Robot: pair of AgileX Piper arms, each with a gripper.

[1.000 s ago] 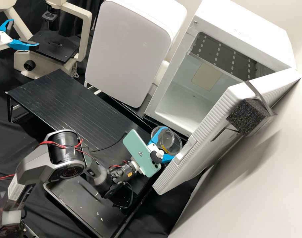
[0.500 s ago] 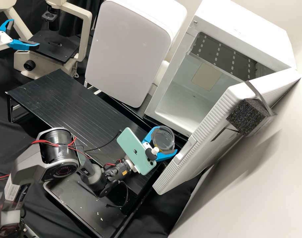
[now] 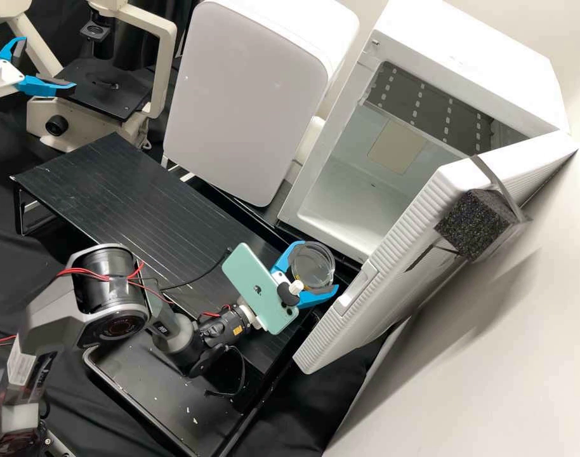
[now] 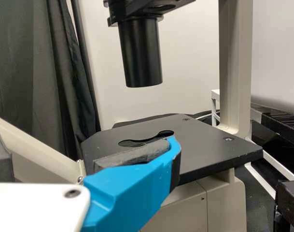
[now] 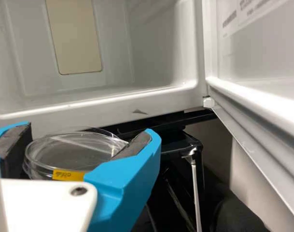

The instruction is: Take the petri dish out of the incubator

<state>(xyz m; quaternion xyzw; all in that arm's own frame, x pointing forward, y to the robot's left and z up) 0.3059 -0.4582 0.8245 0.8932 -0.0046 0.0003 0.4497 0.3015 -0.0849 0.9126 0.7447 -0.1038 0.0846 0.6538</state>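
In the high view my right gripper (image 3: 319, 268) is shut on the clear petri dish (image 3: 312, 265), just outside the mouth of the incubator (image 3: 315, 152), left of its open door. The right wrist view has the dish (image 5: 69, 151), with a yellow label on its side and its lid a little askew, between the pads of my right gripper (image 5: 89, 140); the incubator's inside (image 5: 113, 92) lies beyond it. At the upper left my left gripper (image 3: 47, 62) stands open near the microscope, nothing between its fingers. The left wrist view has my left gripper (image 4: 79, 140) before the microscope stage.
The open incubator door (image 3: 404, 254) slants close by the right gripper. A long black platform (image 3: 131, 197) runs beside the right arm, with a black tray (image 3: 157, 393) in front. A closed white unit (image 3: 245, 101) stands left of the incubator, the microscope (image 3: 106, 89) farther left.
The right gripper has moved back left in the high view, away from the incubator door, taking the dish along; the dish now looks less tilted. The left gripper has kept still.
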